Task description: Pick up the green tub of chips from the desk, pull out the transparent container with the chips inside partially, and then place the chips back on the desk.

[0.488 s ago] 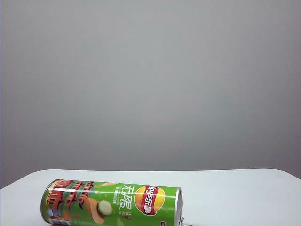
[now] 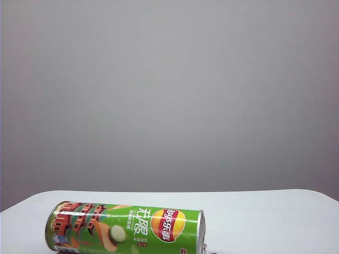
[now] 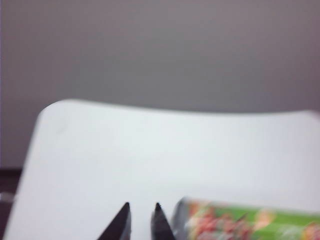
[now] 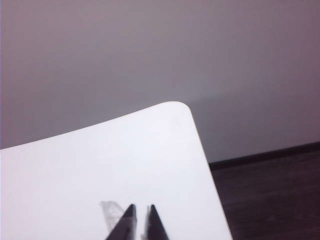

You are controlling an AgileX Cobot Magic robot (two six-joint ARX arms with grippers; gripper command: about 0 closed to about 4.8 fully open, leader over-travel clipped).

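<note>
Lay's logo on green tub (image 2: pixel 124 227)

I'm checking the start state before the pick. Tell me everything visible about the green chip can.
The long bright green cylindrical can lies on its side on the white smooth desk, near the front edge. It bears a red-and-yellow logo, white Chinese characters and a cucumber slice picture; a silver rim rings its right end. It looks like printed card. No gripper touches it, and no tray shows pulled out.

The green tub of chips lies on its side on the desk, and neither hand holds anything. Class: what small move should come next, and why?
Probably the left hand should open and lower toward the green tub of chips. Both hands are empty and nearly shut; the left sits just beside the tub's end, while the right hand sees something greyish on the desk.
</note>
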